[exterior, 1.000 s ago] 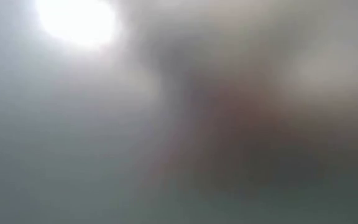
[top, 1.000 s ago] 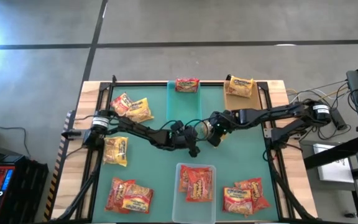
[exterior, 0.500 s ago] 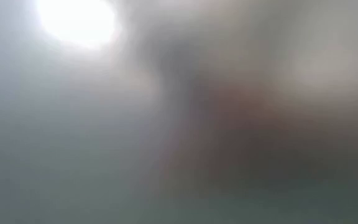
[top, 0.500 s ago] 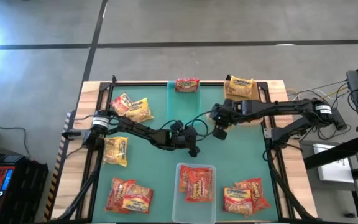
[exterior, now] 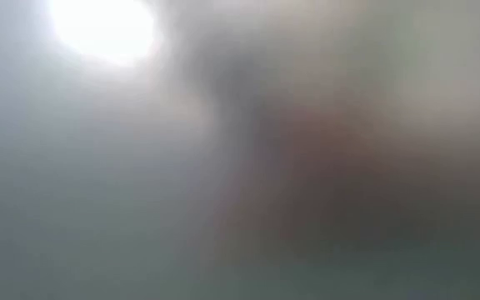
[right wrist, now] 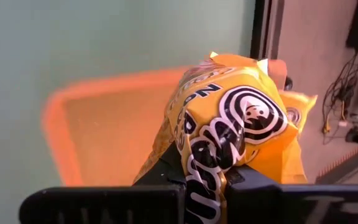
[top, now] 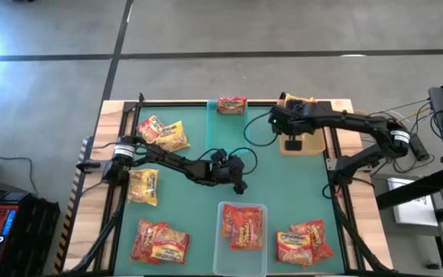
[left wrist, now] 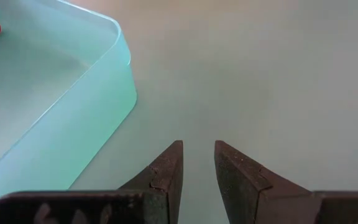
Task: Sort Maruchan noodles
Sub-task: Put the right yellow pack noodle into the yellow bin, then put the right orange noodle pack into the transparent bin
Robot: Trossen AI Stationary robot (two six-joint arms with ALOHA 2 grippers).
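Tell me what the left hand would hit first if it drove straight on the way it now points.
Probably nothing soon: the left hand, fingers slightly apart and empty, faces bare green mat. The teal bin sits off to one side of that line, though depth is unclear.

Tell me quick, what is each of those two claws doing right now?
Left gripper: open a little, empty, above the green mat.
Right gripper: shut on a yellow crinkly plastic noodle packet, over the tan bin.

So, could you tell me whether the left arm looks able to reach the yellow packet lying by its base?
Probably yes: the left tool is open and empty at mid-table, and the yellow packet lies uncovered beside that arm, with nothing between them.
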